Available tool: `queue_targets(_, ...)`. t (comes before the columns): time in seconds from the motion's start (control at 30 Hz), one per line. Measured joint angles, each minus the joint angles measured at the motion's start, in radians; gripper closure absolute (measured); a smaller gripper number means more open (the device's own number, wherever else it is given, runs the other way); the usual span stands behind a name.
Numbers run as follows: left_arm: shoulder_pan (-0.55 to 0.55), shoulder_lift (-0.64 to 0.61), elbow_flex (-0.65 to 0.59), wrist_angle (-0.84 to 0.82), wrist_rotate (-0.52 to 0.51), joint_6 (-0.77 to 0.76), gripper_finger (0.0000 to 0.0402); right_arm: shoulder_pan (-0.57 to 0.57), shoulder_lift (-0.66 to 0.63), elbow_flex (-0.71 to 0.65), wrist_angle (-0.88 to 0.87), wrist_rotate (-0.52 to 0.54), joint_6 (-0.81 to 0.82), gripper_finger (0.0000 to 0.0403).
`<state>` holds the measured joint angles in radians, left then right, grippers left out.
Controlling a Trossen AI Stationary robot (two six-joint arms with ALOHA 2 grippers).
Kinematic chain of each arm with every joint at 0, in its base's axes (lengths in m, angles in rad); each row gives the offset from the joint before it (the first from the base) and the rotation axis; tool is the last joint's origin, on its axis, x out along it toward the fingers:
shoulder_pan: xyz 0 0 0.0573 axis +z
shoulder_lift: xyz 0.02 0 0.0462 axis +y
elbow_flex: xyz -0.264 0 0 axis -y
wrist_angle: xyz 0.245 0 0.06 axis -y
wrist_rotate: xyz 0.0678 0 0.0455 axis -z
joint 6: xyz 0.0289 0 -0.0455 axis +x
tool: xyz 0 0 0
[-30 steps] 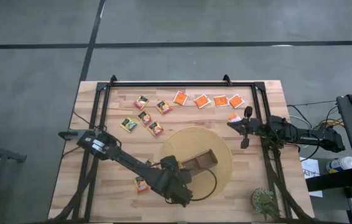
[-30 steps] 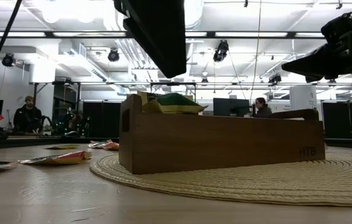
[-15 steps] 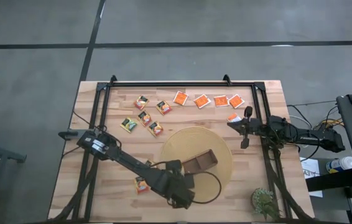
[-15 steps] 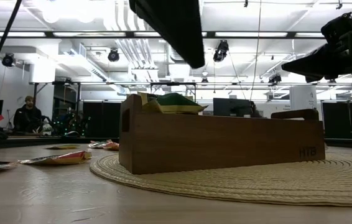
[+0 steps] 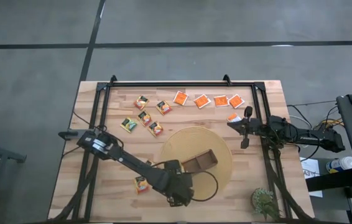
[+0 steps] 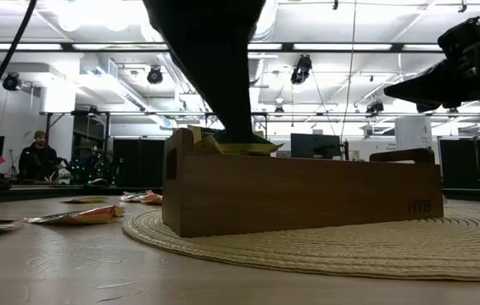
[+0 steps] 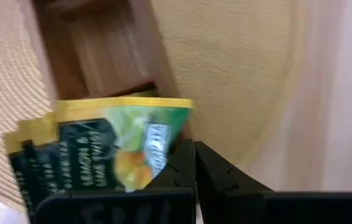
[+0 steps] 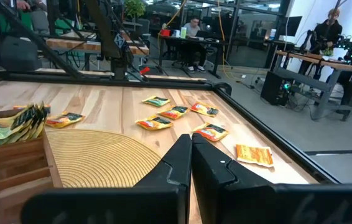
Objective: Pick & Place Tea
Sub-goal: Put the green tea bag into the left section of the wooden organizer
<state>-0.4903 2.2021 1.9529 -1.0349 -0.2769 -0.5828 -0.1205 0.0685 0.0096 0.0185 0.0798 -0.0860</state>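
Tea sachet [image 7: 101,149] stands on edge in tray [image 7: 89,56], label sideways.

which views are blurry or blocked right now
Left wrist view: the green-and-yellow tea sachet and wooden tray are smeared soft. Low view: a dark arm silhouettes against bright ceiling lights, hiding the tray's contents. High view: evenly lit, sharp.

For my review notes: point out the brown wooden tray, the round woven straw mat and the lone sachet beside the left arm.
Brown wooden tray [image 6: 308,196], low view, its long side wall.
Round woven straw mat [image 5: 221,149], high view, bare weave right of the tray.
Lone orange-yellow sachet [image 5: 140,183], high view, its centre.
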Motion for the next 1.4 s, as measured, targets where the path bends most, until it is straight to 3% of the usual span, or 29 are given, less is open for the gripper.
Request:
queue_targets(0.3, 0.019, 0.0, -0.011, 0.003, -0.035, -0.048, 0.0401, 0.0, 0.0, 0.0, 0.0, 0.0, 0.0, 0.0394)
queue_targets(0.9, 0.013, 0.0, -0.01, 0.025, 0.031, -0.08, 0.0401, 0.0, 0.0, 0.0, 0.0, 0.0, 0.0, 0.0394)
queue_targets(1.4, 0.004, -0.002, 0.031, 0.039, 0.004, 0.013, 0.0401, 0.0, 0.0, 0.0, 0.0, 0.0, 0.0, 0.0394)
